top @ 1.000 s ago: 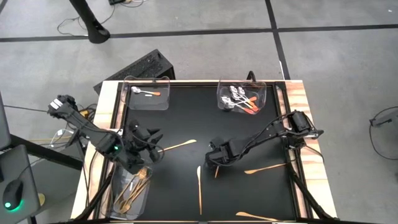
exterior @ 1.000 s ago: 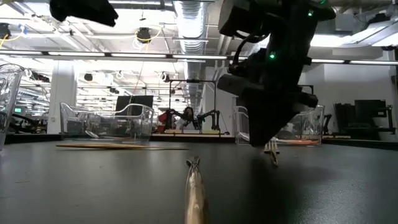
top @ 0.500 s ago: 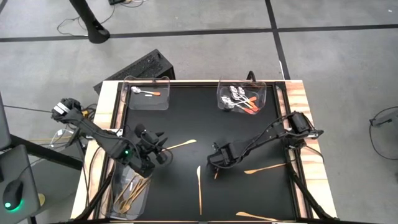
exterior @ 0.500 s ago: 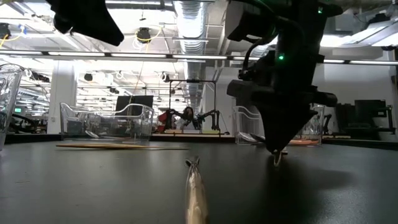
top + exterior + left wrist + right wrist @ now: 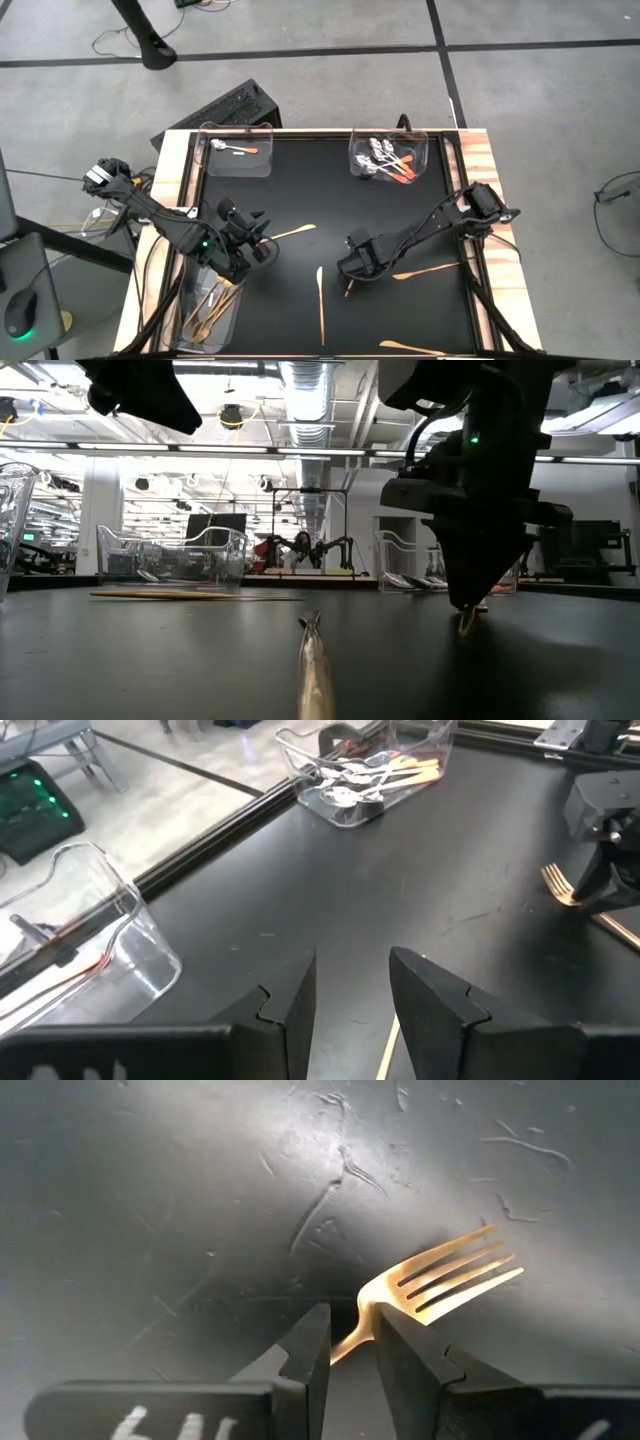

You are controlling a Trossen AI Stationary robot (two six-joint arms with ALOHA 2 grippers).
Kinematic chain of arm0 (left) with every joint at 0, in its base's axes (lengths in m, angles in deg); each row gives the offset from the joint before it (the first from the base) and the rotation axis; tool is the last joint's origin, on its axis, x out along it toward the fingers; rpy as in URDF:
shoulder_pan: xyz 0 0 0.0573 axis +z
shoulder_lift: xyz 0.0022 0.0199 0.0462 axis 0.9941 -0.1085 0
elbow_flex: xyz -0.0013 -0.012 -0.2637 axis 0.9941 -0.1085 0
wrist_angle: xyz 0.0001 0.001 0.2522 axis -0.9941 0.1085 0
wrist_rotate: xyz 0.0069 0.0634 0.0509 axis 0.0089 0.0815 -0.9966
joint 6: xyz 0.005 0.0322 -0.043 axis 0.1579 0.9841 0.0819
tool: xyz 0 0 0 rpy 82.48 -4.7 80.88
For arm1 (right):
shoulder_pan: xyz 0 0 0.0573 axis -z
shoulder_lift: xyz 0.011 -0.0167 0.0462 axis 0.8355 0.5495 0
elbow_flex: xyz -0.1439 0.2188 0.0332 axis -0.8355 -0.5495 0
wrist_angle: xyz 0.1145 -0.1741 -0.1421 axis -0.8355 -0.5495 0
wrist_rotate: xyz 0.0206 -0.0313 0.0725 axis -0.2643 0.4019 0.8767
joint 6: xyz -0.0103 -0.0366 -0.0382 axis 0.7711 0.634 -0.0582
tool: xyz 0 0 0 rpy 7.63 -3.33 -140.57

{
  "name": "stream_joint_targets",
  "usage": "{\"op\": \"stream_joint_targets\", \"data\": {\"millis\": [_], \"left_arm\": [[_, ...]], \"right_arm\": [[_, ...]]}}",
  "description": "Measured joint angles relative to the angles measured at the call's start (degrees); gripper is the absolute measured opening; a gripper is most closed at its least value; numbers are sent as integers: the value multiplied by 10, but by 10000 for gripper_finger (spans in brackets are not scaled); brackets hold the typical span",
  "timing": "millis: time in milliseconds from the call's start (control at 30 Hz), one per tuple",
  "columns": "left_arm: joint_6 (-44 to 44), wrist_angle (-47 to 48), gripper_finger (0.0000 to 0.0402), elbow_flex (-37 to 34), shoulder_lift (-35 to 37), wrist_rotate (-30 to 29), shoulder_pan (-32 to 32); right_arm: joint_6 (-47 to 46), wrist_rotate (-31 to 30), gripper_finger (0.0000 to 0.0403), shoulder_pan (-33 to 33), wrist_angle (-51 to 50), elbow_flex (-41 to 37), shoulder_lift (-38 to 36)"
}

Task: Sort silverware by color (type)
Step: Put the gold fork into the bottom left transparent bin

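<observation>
— Near the middle of the black table (image 5: 400, 215), our right gripper (image 5: 350, 1342) has its fingers apart around the neck of a gold fork (image 5: 440, 1276), tines touching the mat.

— And our left gripper (image 5: 350, 995)?

— Above the table's left side beside the tray of gold pieces (image 5: 210, 305), fingers apart, holding nothing. We see spoons (image 5: 385, 160) in the far trays.

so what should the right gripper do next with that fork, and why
Probably close on it. The right gripper is still open around the gold fork at its neck, and in the low view the fork is at the mat.
</observation>
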Motion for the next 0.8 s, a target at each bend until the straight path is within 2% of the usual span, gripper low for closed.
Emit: {"op": "stream_joint_targets", "data": {"millis": [100, 200, 267, 433, 500, 700, 800], "left_arm": [[2, -7, 115, 0, 0, -1, 0], [1, -9, 115, 0, 0, -1, 0], [2, -9, 115, 0, 0, -1, 0], [33, -9, 115, 0, 0, -2, 1], [44, -8, 115, 0, 0, -1, 4], [47, -9, 115, 0, 0, -2, 7], [47, -8, 115, 0, 0, -2, 7]], "right_arm": [[3, -27, 109, -8, -14, 0, 0], [6, -28, 117, -11, -17, -1, 0], [49, -19, 129, -11, -34, -1, -13], [323, -18, 156, -10, -79, 4, -66], [440, 0, 158, -12, -77, 4, -80], [780, 55, 143, -26, -45, 4, -85], [887, 90, 131, -30, -4, 3, -69]]}}
